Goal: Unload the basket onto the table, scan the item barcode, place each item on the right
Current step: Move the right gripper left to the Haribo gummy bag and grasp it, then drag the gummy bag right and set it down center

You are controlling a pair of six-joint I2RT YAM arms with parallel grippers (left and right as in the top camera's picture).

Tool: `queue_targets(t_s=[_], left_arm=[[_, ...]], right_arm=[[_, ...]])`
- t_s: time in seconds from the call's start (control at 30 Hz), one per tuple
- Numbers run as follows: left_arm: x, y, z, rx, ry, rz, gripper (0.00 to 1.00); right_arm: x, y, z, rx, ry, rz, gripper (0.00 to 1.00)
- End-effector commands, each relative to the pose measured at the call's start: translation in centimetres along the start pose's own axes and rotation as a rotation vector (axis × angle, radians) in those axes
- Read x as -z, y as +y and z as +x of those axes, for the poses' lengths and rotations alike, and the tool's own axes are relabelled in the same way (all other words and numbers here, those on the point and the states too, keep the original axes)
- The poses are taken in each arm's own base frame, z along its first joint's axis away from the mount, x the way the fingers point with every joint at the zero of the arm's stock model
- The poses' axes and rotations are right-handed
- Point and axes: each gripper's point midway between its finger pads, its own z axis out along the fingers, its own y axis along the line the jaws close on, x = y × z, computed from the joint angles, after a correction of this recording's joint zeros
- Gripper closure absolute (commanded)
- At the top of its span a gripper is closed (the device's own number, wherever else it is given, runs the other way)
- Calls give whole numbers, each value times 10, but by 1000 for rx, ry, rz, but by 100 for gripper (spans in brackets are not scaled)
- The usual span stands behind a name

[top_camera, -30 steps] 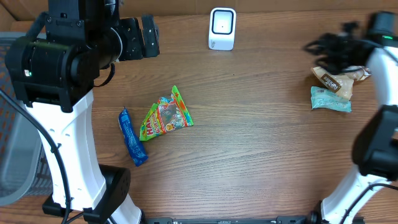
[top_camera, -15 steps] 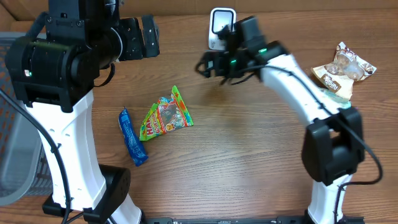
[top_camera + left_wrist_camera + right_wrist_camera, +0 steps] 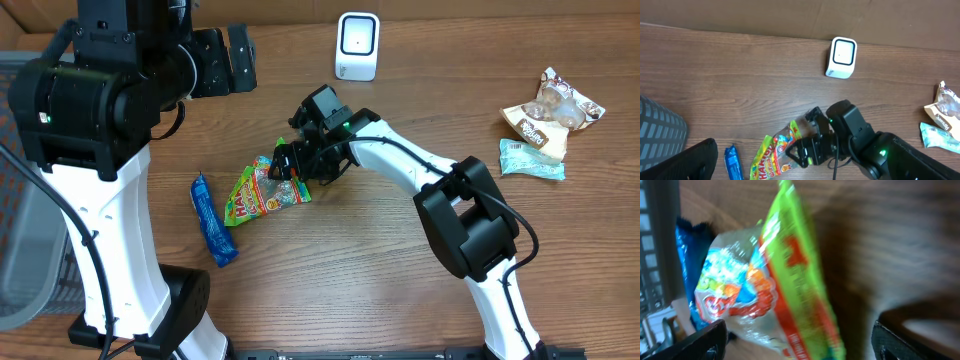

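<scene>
Wood-grain table (image 3: 380,290): both jaws gape open, right pair above crinkly candy bag (image 3: 258,193).

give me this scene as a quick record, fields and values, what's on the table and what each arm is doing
scanner: white, standing at the far edge of the table
candy bag: green, lying left of centre
blue wrapper: just left of the candy bag
other items: brown snack pack and teal snack pack, far right
right end effector: open, low over the candy bag's upper corner, bag not gripped
left end effector: open, raised, holding nothing
barcode: not visible
</scene>
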Motion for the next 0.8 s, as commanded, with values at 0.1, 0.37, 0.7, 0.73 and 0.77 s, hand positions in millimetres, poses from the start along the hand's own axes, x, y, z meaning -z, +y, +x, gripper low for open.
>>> queue_targets(t_s=[0.1,0.37,0.7,0.73,0.77], left_arm=[[1,0,-1,1,-6,-3,0],[1,0,-1,1,-6,-3,0],[1,0,-1,1,-6,-3,0],[1,0,-1,1,-6,-3,0],[1,0,-1,1,-6,-3,0]], right_arm=[[-10,13,12,10,33,-26,12],[-19,-8,14,-157,-15,114,34],[-5,-12,16,-208,26,71,96],[3,-15,13,-226,29,57,96],[14,-20,11,-245,29,47,96]])
